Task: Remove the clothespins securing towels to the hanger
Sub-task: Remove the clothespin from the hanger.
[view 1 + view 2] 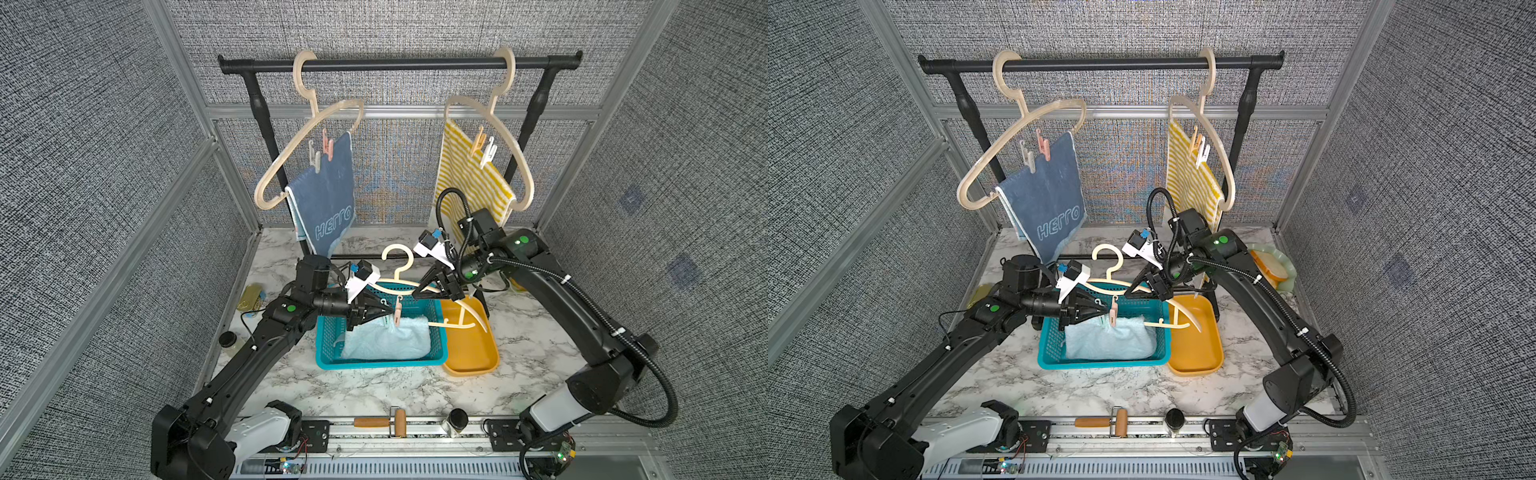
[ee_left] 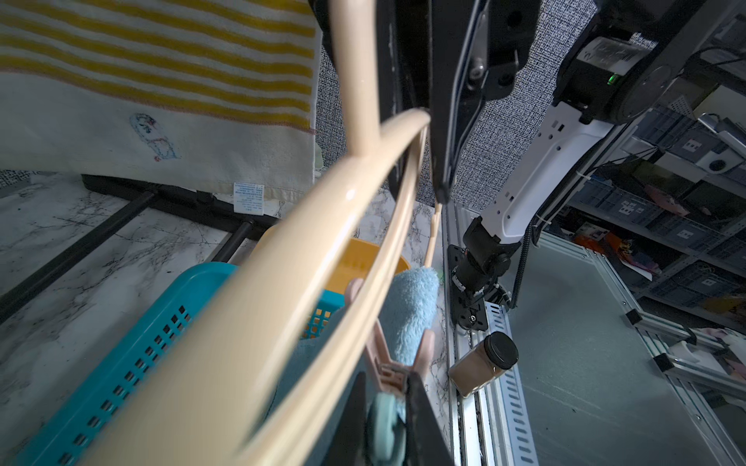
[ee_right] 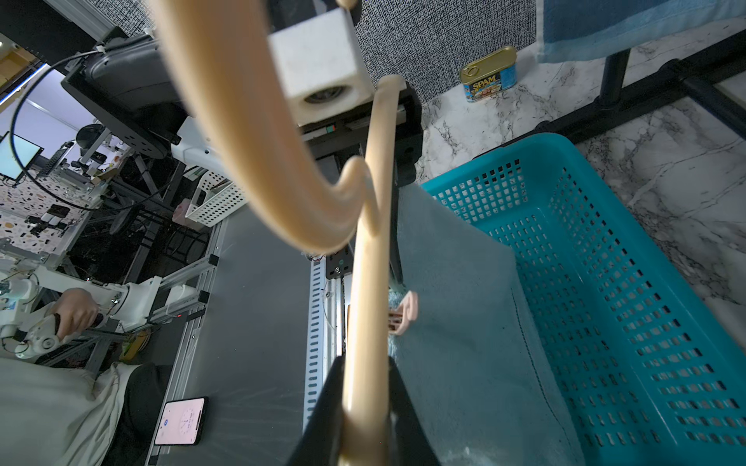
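Note:
My right gripper [image 1: 417, 294] is shut on the bar of a cream hanger [image 3: 365, 282], holding it above the basket. A light aqua towel [image 1: 390, 340] hangs from this hanger into the basket. A pink clothespin [image 2: 387, 363] and a mint green clothespin [image 2: 385, 423] pin it there. My left gripper [image 2: 388, 379] is shut on the mint green one, its tips touching the pink one. On the rack behind, a dark blue towel [image 1: 328, 195] and a yellow striped towel [image 1: 465, 178] hang from two more hangers. Two clothespins [image 1: 328, 145] [image 1: 478, 143] pin each.
The teal basket [image 1: 332, 353] stands mid-table with a yellow tray [image 1: 469, 353] on its right. The black rack [image 1: 395, 63] spans the back. A Spam can [image 1: 251, 297] and a jar [image 1: 227, 340] sit at the left edge. A roller [image 1: 386, 423] and a jar [image 1: 456, 419] lie in front.

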`<act>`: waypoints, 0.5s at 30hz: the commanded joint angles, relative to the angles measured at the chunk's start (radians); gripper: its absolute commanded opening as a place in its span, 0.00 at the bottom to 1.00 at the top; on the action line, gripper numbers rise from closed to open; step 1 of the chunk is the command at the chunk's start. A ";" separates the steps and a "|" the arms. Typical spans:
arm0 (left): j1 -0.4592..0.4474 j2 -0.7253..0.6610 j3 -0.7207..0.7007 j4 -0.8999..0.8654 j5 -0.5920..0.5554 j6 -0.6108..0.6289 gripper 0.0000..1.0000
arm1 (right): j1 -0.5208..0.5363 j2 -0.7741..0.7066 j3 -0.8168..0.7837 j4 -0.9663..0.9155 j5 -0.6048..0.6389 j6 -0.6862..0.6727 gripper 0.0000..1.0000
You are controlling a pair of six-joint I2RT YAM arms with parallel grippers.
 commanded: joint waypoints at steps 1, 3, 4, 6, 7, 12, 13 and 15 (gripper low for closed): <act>0.001 -0.008 -0.001 -0.011 -0.050 -0.023 0.00 | 0.002 -0.003 0.003 0.015 -0.116 -0.037 0.00; 0.000 -0.012 -0.004 -0.003 -0.068 -0.034 0.00 | 0.001 -0.005 0.001 0.022 -0.112 -0.030 0.00; 0.000 -0.015 -0.006 0.001 -0.082 -0.040 0.00 | 0.001 -0.008 -0.003 0.035 -0.099 -0.013 0.00; 0.000 -0.023 -0.006 0.012 -0.125 -0.058 0.00 | 0.002 -0.012 -0.015 0.073 -0.060 0.026 0.00; 0.000 -0.030 -0.005 0.025 -0.151 -0.072 0.00 | 0.002 -0.014 -0.021 0.088 -0.045 0.040 0.00; 0.000 -0.058 0.026 0.073 -0.282 -0.120 0.00 | 0.010 -0.020 -0.053 0.156 0.056 0.111 0.00; 0.000 -0.064 0.033 0.077 -0.314 -0.129 0.00 | 0.012 -0.020 -0.057 0.163 0.063 0.117 0.00; 0.001 -0.070 0.040 0.077 -0.342 -0.122 0.00 | 0.020 -0.020 -0.060 0.168 0.090 0.124 0.00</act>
